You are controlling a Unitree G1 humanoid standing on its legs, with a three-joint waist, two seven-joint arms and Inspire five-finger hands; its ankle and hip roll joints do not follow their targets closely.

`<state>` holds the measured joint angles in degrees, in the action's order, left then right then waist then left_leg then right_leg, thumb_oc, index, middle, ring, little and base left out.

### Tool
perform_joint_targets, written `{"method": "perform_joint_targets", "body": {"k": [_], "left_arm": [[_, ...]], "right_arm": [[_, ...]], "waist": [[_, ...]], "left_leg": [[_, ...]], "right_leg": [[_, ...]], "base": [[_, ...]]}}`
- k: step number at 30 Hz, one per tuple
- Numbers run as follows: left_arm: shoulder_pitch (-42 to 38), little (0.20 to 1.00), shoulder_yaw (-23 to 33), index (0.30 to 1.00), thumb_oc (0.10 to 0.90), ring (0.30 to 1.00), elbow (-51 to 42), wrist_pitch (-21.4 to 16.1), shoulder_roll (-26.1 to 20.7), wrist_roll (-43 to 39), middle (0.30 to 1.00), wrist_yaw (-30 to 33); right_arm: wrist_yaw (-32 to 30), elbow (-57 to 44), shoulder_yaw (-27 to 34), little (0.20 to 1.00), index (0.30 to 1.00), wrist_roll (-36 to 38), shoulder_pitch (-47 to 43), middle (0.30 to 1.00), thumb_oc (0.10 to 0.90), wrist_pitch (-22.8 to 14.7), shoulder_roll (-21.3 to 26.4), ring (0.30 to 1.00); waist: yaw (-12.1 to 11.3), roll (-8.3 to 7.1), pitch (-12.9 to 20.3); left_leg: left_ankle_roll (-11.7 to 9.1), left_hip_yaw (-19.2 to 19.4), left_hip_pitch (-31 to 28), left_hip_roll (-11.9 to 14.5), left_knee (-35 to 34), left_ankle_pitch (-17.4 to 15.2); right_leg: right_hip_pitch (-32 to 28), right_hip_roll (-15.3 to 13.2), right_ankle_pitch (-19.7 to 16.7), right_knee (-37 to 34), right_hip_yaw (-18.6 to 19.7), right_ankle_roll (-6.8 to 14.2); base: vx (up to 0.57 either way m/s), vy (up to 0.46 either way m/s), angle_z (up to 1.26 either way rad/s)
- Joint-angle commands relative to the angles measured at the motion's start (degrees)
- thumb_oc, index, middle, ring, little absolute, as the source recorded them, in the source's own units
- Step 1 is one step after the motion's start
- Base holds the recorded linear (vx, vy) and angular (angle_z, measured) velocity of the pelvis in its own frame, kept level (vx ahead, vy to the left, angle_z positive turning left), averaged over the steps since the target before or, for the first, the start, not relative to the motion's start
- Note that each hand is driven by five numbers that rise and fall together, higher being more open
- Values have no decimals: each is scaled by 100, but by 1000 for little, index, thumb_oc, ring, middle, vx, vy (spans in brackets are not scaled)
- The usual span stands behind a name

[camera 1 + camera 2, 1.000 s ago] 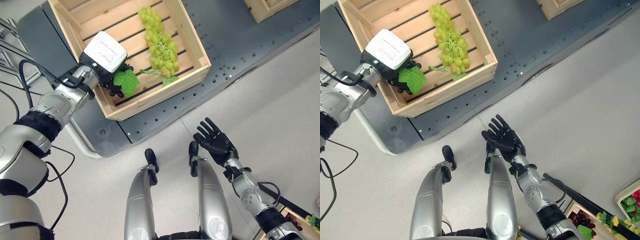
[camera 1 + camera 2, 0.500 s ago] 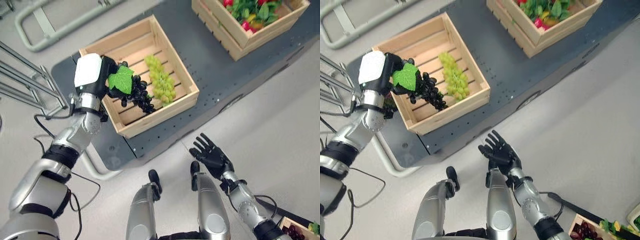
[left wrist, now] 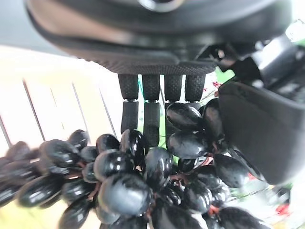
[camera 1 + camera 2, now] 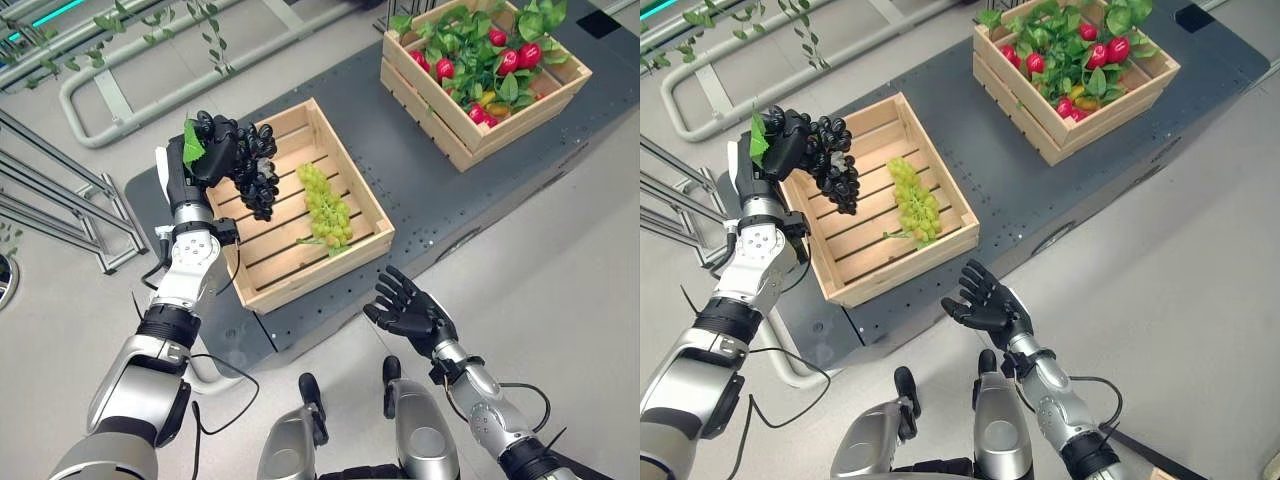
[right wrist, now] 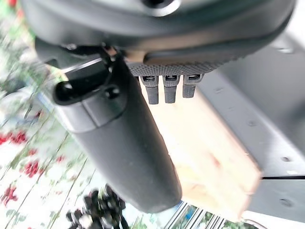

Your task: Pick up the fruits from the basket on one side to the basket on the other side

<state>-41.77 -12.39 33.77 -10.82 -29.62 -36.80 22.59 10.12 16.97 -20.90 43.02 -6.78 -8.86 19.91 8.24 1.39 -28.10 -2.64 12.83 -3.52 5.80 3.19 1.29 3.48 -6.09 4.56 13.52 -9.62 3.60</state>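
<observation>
The left hand grips the black grape bunch by its top, having lifted it out of the wooden crate; the right hand waits, fingers spread.

Dark platform with two crates
A dark platform carries a near-left wooden crate and a far-right crate.

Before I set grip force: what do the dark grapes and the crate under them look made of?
Dark grapes, held in the left hand: glossy with even highlights, probably plastic imitation fruit, though unconfirmed. Crate: pale unfinished wood, with visible slats and matte grain.
</observation>
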Motion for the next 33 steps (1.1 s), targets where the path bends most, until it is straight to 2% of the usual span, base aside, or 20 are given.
{"method": "perform_joint_targets", "body": {"k": [1,7,15,22,28,33], "left_arm": [[-15,300,331,300,400,300,-423,-902,152,-573,300,-434],[102,300,151,300,400,300,-624,-836,425,-699,300,-793],[-52,300,-141,300,400,300,-814,-619,303,-453,300,-1322],[-308,300,-387,300,400,300,-1021,-468,64,-242,300,-1572],[-481,300,-582,300,400,300,-1107,-279,156,-255,300,-1676],[-435,300,-656,300,400,300,-1357,-148,267,-216,300,-1761]], "right_arm": [[281,-434,-217,900,900,-152,-75,900,800,-384,-233,900],[-8,-607,-255,900,900,-258,-516,900,800,-266,-283,900],[-434,-613,-226,900,900,-283,-1457,900,800,143,-187,900],[-747,-546,-104,900,900,-169,-2064,900,800,493,-102,900],[-1063,-368,-131,900,900,-35,-2434,900,800,684,-191,900],[-885,-312,-158,900,900,509,-2467,900,800,811,-328,900]], "waist": [[-41,140,1452],[-199,162,1825],[-368,144,2086],[-445,96,2187],[-499,58,2226],[-549,46,2261]], "left_leg": [[141,-78,-115,-350,166,-588],[87,-228,-439,-308,-334,-440],[27,-252,-673,-247,-793,-262],[44,-215,-707,-193,-771,-312],[71,-239,-782,-182,-753,-391],[75,-271,-850,-182,-819,-402]], "right_leg": [[-619,-198,60,-661,-38,-76],[-1045,-135,-158,-1243,-138,-38],[-1331,-80,-448,-1852,-275,26],[-1366,-71,-420,-1852,-287,23],[-1449,-67,-347,-1852,-265,12],[-1493,-69,-305,-1852,-271,18]], "base": [[74,-76,7],[39,-61,2],[-13,-39,4],[1,-8,-1],[0,0,0],[22,-12,0]]}}
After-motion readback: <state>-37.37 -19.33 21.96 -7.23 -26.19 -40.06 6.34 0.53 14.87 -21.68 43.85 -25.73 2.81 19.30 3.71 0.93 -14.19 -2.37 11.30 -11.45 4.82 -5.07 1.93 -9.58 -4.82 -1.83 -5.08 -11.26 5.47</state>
